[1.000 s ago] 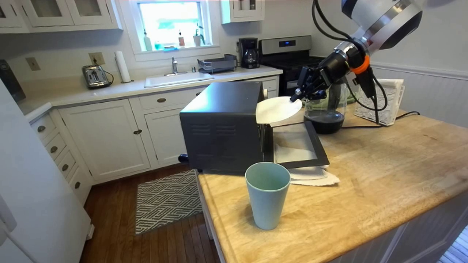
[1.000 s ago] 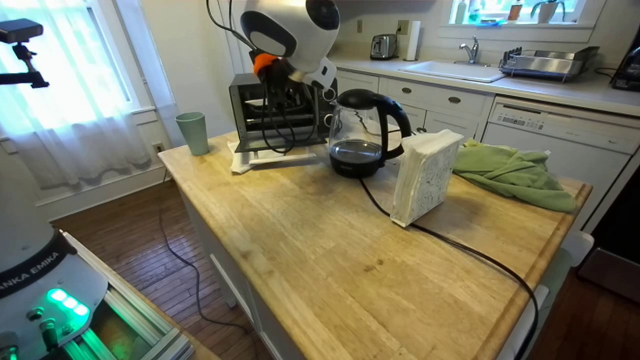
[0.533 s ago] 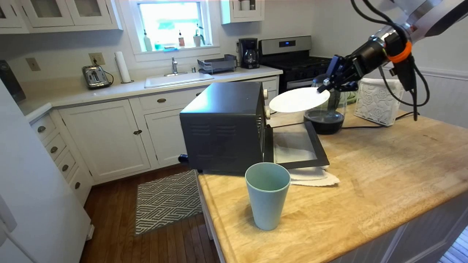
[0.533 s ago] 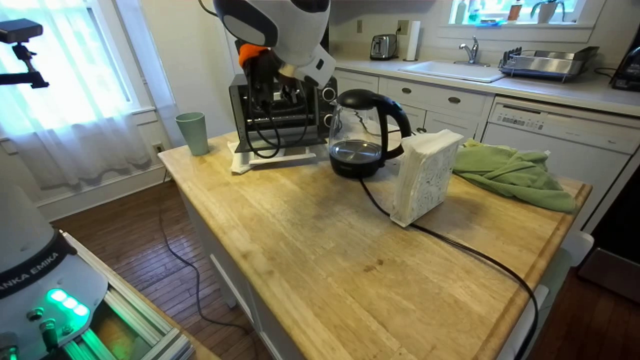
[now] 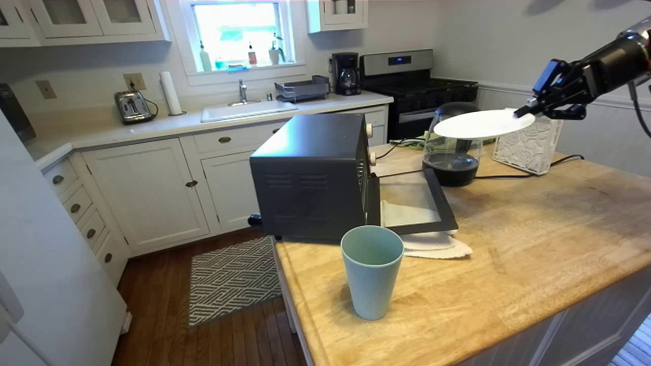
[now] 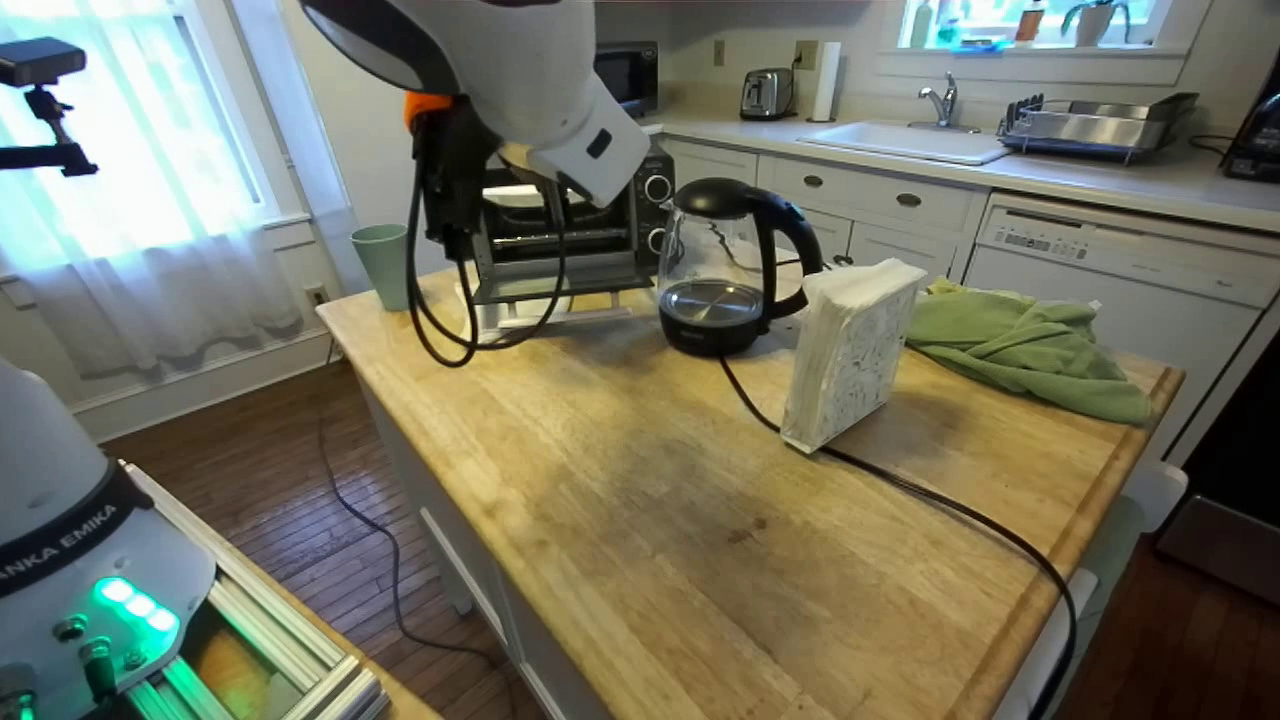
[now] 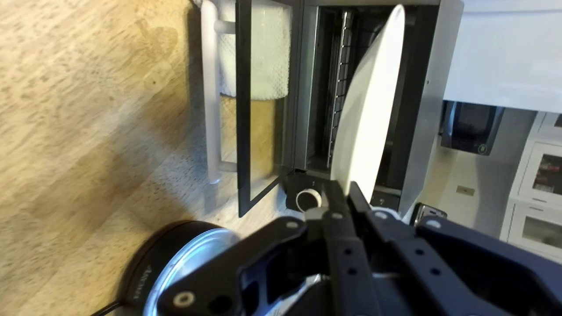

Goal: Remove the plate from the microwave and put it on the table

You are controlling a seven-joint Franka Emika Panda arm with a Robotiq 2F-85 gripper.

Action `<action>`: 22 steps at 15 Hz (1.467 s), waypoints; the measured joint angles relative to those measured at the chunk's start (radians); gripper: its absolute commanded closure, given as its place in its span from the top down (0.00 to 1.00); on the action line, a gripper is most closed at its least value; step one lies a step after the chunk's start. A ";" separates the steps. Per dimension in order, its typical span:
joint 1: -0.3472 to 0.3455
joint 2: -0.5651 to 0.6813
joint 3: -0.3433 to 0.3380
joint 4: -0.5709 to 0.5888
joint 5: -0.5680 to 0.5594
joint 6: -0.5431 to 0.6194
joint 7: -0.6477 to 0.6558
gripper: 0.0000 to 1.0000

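Table of light-brown wooden planks [image 6: 640,500] stretches through both exterior views. A white robot arm [image 6: 535,85] reaches over it in an exterior view, hiding part of the black microwave [image 5: 307,195], which sits at one end of the tabletop. The microwave's glass door [image 5: 443,202] is folded down, and the wrist view shows a wire rack [image 7: 339,87] inside. A green cloth [image 6: 1020,350] lies bunched along the table's edge, well apart from the microwave. A white towel [image 5: 435,250], cloth or paper, hard to tell which, pokes out from beneath the lowered door. A glass kettle [image 6: 715,325] with a black handle and base stands upright just beside that door. The white plate [image 5: 480,125], out of the microwave, is in the air above the table, close to level; in an exterior view it hides part of the kettle from sight. A white napkin holder [image 5: 527,152] stands upright near the kettle, flowers patterned on its side. A pale teal cup [image 5: 374,277], also upright, stands near the microwave at the table's corner. The gripper [image 5: 526,108] is closed on the plate's rim, holding it by one edge. Its black fingers [image 7: 337,206] press in on either face of the plate, with only the plate's thickness between them.
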 measured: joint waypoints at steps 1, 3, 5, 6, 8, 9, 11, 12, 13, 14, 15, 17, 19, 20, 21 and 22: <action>-0.022 -0.027 -0.015 -0.029 -0.012 0.003 0.000 0.01; -0.067 -0.066 -0.044 -0.081 -0.046 0.012 0.001 0.01; -0.104 -0.085 -0.074 -0.121 -0.084 0.014 -0.001 0.01; -0.115 -0.086 -0.088 -0.135 -0.104 0.014 -0.006 0.01; -0.120 -0.075 -0.108 -0.152 -0.143 0.015 -0.025 0.04; -0.119 -0.065 -0.109 -0.155 -0.148 0.024 -0.033 0.04; -0.114 -0.044 -0.107 -0.150 -0.148 0.039 -0.037 0.04; -0.111 -0.036 -0.107 -0.148 -0.148 0.040 -0.039 0.04; -0.110 -0.033 -0.107 -0.146 -0.148 0.041 -0.039 0.04; -0.109 -0.031 -0.107 -0.145 -0.148 0.041 -0.039 0.01; -0.109 -0.031 -0.107 -0.145 -0.148 0.041 -0.039 0.01; -0.103 -0.027 -0.104 -0.152 -0.190 0.022 -0.051 0.01; -0.090 -0.012 -0.104 -0.170 -0.240 -0.025 -0.087 0.01; -0.084 -0.002 -0.104 -0.176 -0.261 -0.050 -0.109 0.01; -0.079 0.008 -0.104 -0.180 -0.283 -0.073 -0.134 0.01; -0.074 0.020 -0.104 -0.181 -0.302 -0.091 -0.166 0.01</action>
